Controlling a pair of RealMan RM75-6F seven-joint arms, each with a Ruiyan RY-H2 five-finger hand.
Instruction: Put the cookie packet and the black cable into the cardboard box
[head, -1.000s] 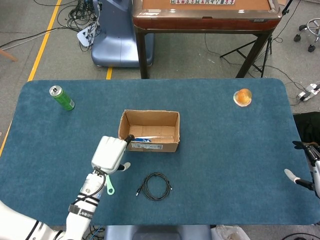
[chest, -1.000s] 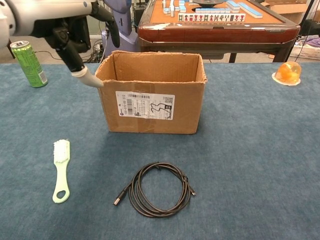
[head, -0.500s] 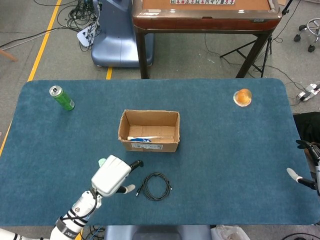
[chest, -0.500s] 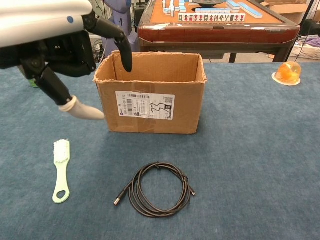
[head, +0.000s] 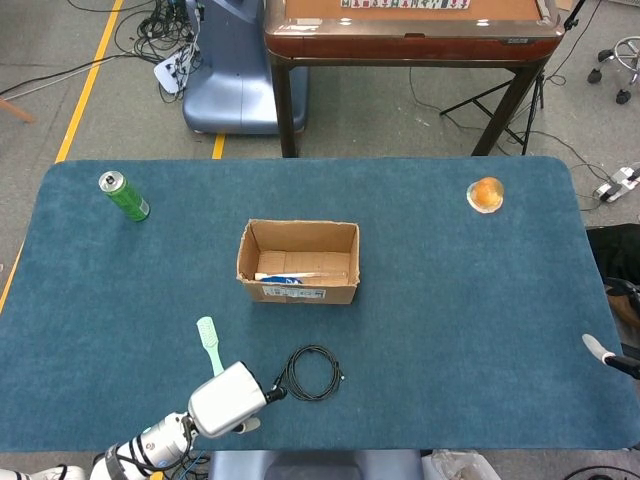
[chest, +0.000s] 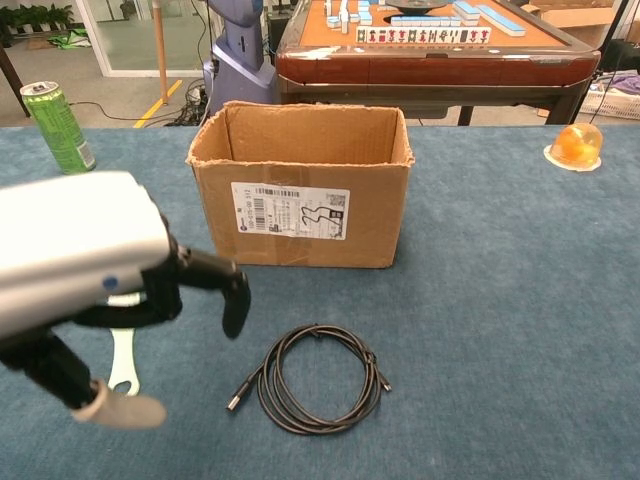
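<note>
At the bottom edge of the head view, the left hand (head: 232, 399) hovers with fingers spread and nothing in them, just left of the coiled black cable (head: 312, 372) on the table (head: 480, 320). Beside it lies a green brush (head: 209, 344). At the far right edge, only a fingertip of the right hand (head: 598, 350) shows, so I cannot tell its state. Further up, mid-frame, the cardboard box (head: 299, 262) holds the cookie packet (head: 283, 280). A green can (head: 124, 196) stands upper left, an orange cup (head: 485, 195) upper right.

Cardboard box (chest: 300, 180): white label (chest: 290, 211) w/ barcode, print too small to read.
</note>
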